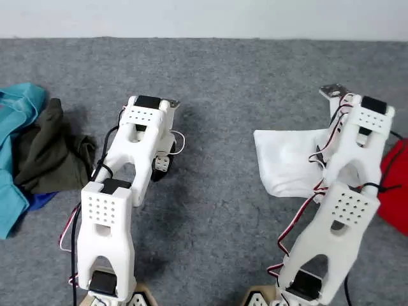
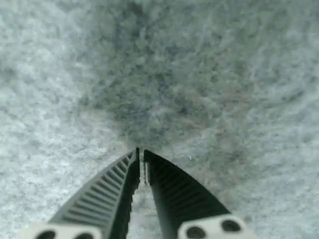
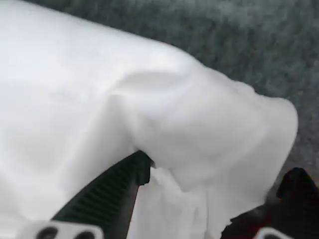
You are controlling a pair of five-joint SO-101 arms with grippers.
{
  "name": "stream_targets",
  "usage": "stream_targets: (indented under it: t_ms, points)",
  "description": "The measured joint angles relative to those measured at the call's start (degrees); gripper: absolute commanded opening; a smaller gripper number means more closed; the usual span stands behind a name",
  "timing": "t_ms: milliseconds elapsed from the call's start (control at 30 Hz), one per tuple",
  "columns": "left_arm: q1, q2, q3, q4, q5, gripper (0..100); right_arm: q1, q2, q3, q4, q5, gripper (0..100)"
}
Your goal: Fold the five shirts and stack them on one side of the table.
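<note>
So the white shirt (image 1: 284,159) is over on the right half of the counter (image 1: 223,83), a fairly compact lumpy rectangle with the right arm parked on top of it. Just past it, at the counter's right edge, is a red shirt (image 1: 398,185). The right hand (image 3: 219,174) has its jaws wide apart. One ribbed finger (image 3: 134,172) lies flat on the cloth and the other sits out by the shirt's edge, with a puffy ridge of white fabric between them. Nothing is pinched yet.

My read is that this is the grab for a fold, or for tidying that edge. What I'd watch: press down into the cloth before squeezing, so the jaws catch every layer of that ridge and not just the top skin. Otherwise the shirt peels open when it's lifted. Then carry it low and slow, since floppy cotton drags and bunches on the felt.

The left hand (image 2: 141,154) is pressed shut on nothing, pointing down at bare grey felt mid-counter, well apart from the shirt. It'd probably help to bring it over and pin the far side so the whole thing doesn't slide.

The rest of the laundry, a teal shirt (image 1: 16,108), an olive shirt (image 1: 48,153) and a bit of blue shirt (image 1: 38,201), is heaped unfolded at the left edge, so there's plenty to go.
</note>
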Motion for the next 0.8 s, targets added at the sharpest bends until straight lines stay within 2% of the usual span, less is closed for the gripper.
stream_targets:
  t_ms: [67,233,333,567,800]
  points:
    - [0.0,0.0,0.0,0.0,0.0,1,0.0,0.5,-0.5,0.1,0.0,31.0]
    - [0.0,0.0,0.0,0.0,0.0,1,0.0,1.1,-0.7,0.1,0.0,0.0]
    - [0.0,0.0,0.0,0.0,0.0,1,0.0,0.7,-0.7,0.1,0.0,5.6]
    - [0.0,0.0,0.0,0.0,0.0,1,-0.1,-4.0,0.4,0.5,0.0,1.2]
    - [0.0,0.0,0.0,0.0,0.0,1,0.9,-19.6,0.4,-1.1,0.0,0.9]
